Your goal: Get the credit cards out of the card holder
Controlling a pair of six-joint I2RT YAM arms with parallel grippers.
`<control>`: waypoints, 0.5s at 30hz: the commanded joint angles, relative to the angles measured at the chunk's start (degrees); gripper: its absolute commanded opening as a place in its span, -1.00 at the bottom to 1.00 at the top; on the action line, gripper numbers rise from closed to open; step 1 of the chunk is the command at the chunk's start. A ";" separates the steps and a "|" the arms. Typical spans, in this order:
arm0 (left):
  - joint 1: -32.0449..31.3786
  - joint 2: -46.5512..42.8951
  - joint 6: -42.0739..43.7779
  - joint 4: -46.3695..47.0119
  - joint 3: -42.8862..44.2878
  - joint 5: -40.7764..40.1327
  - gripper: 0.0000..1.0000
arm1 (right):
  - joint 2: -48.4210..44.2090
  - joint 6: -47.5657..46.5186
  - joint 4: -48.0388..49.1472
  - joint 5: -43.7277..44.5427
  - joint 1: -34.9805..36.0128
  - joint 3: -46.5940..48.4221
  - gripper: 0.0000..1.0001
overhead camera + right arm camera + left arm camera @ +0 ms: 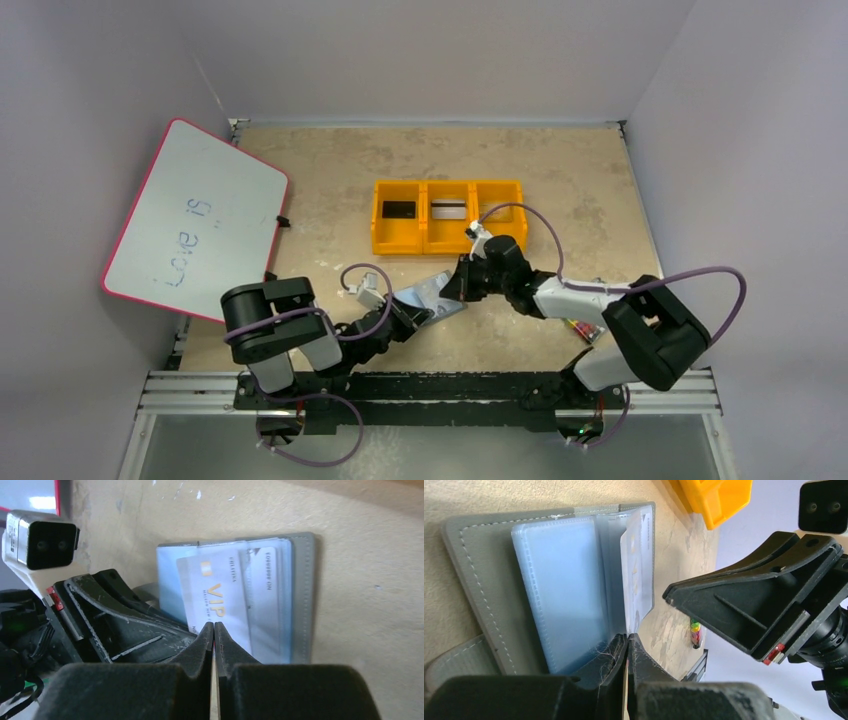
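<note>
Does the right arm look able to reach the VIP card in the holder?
Likely yes: the card holder lies open, and the right gripper, jaws shut, sits at the edge of the VIP card.

The card holder point(432, 297) lies open on the counter point(330, 180) between my arms. My left fingers point(610, 664) are closed at its near-left end, and my right fingers point(201, 642) are closed at the opposite edge, where a pocketed card point(215, 600) sits. Behind it stands the bin tray point(400, 243) — a second card point(399, 209) in its left compartment, a third card point(449, 209) in the middle one. The whiteboard point(195, 220) overhangs the counter's left edge; the crayon pack point(580, 328) lies against my right arm.
</note>
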 commanded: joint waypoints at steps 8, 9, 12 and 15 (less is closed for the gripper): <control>-0.34 0.19 -0.28 -0.67 0.63 -0.14 -0.95 | 1.37 1.22 -5.74 9.74 1.70 -0.03 -1.00; -0.32 0.10 -0.21 -0.82 0.63 -0.13 -0.95 | 1.48 1.15 -6.19 10.20 1.70 -0.12 -1.00; -0.32 0.00 -0.15 -1.10 0.81 -0.07 -0.93 | 2.21 1.14 -5.70 9.62 1.71 -0.68 -1.00; -0.32 0.20 -0.04 -1.07 1.05 0.17 -0.89 | 3.36 1.20 -4.62 8.50 1.79 -1.37 -1.00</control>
